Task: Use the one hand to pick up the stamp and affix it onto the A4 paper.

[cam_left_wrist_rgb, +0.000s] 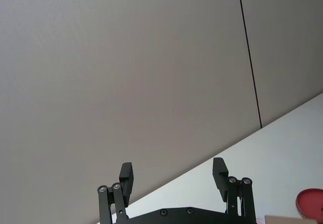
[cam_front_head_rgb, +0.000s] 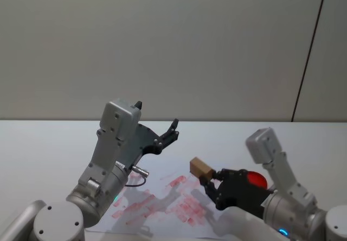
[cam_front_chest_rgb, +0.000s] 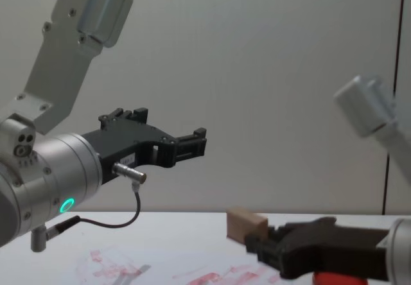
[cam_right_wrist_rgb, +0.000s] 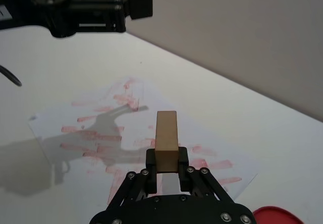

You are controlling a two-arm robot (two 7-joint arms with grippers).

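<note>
The stamp (cam_front_head_rgb: 200,167) is a light-tan wooden block, and my right gripper (cam_front_head_rgb: 208,179) is shut on its near end. It hangs above the right part of the A4 paper (cam_front_head_rgb: 162,203), a white sheet smeared with red prints. From the right wrist the stamp (cam_right_wrist_rgb: 166,138) sticks forward between the fingers (cam_right_wrist_rgb: 182,157) over the A4 paper (cam_right_wrist_rgb: 101,133). The chest view has the stamp (cam_front_chest_rgb: 245,225) just above the sheet (cam_front_chest_rgb: 212,275). My left gripper (cam_front_head_rgb: 172,131) is open, raised above the table at the left, holding nothing.
A flat round red ink pad (cam_front_head_rgb: 256,179) lies on the white table right of the paper, partly behind my right gripper. It also appears as a red ink pad (cam_right_wrist_rgb: 275,217) from the right wrist. A plain wall stands behind the table.
</note>
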